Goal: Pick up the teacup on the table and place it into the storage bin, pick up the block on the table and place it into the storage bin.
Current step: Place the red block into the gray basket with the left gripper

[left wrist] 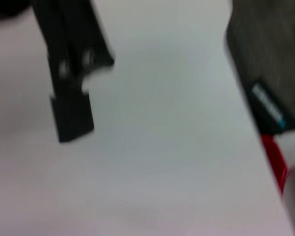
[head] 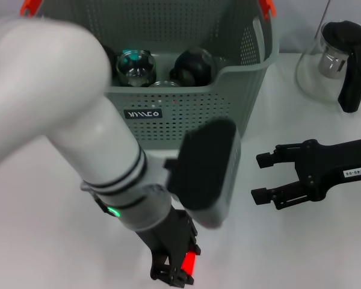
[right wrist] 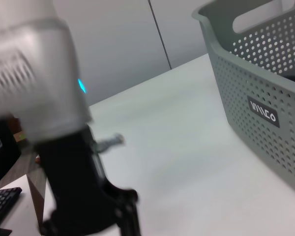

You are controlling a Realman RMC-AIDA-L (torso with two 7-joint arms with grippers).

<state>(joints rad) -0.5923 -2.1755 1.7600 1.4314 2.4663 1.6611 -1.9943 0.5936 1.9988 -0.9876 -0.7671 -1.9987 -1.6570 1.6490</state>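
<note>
The grey-green perforated storage bin (head: 186, 114) stands at the back centre, and its front wall with the black label also shows in the right wrist view (right wrist: 258, 105). Inside it lies a clear glass teacup (head: 135, 66) beside a dark round item (head: 192, 66). My left arm reaches down to the table's near edge. A red patch (head: 190, 263) shows right at my left gripper (head: 174, 268), which is closed on something. A red patch (left wrist: 273, 157) shows in the blurred left wrist view. My right gripper (head: 260, 177) hovers open and empty to the right of the bin.
A glass jug with a black lid (head: 340, 60) stands at the back right. The white left arm (head: 60, 102) hides much of the table's left side. Bare white tabletop lies between the bin and my right gripper.
</note>
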